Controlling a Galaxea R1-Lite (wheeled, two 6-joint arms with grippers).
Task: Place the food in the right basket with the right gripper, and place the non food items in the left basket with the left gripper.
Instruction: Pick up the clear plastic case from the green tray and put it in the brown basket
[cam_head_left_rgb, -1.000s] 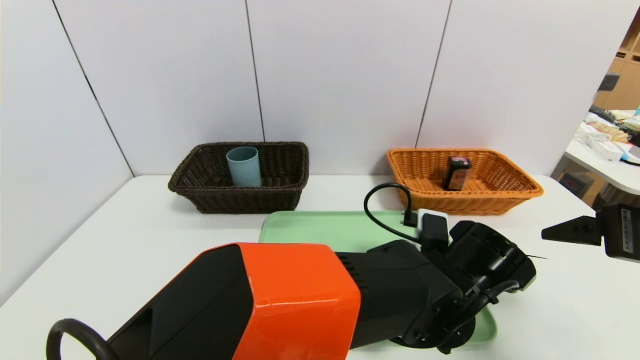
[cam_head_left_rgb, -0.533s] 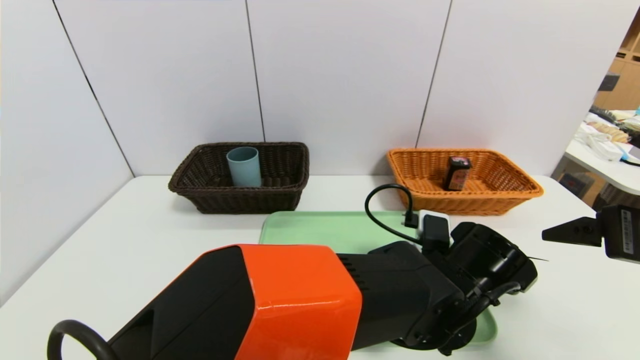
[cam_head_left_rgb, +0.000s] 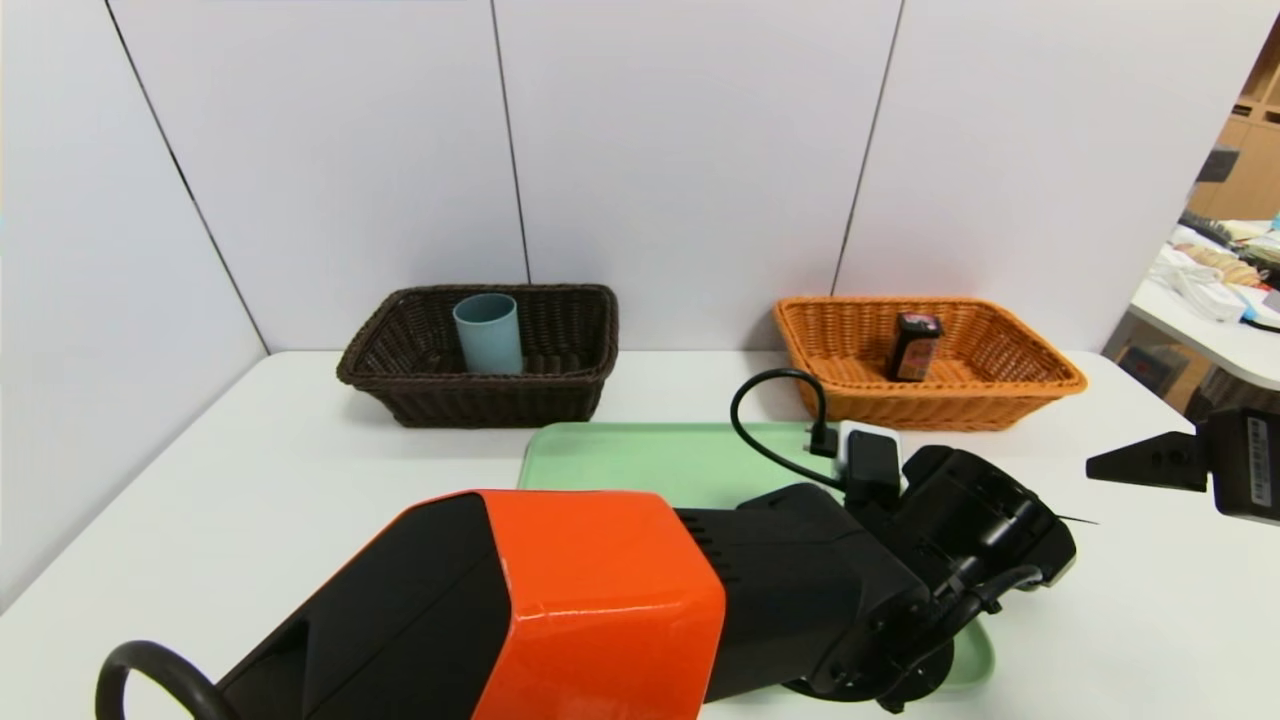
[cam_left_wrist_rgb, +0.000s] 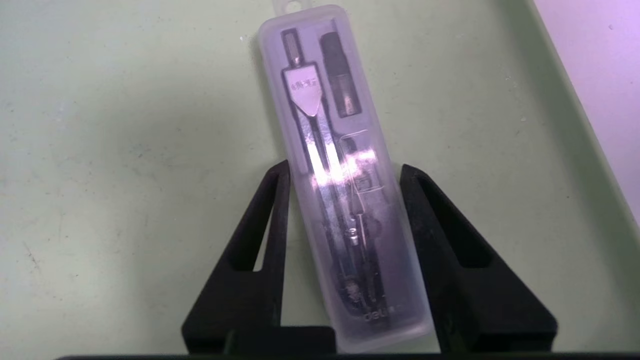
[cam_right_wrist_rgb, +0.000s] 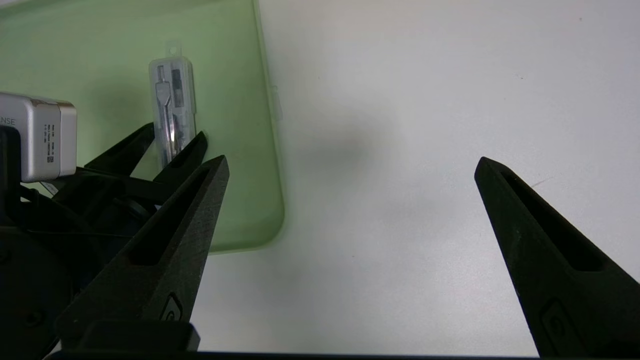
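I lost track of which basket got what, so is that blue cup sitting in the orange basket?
No, the blue cup stands in the dark brown basket, and the orange basket holds a small black carton.

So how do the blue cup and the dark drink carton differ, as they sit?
The cup is a light blue round tube; the carton is black and boxy. The cup sits in the dark brown basket, the carton in the orange one. Both stand upright.
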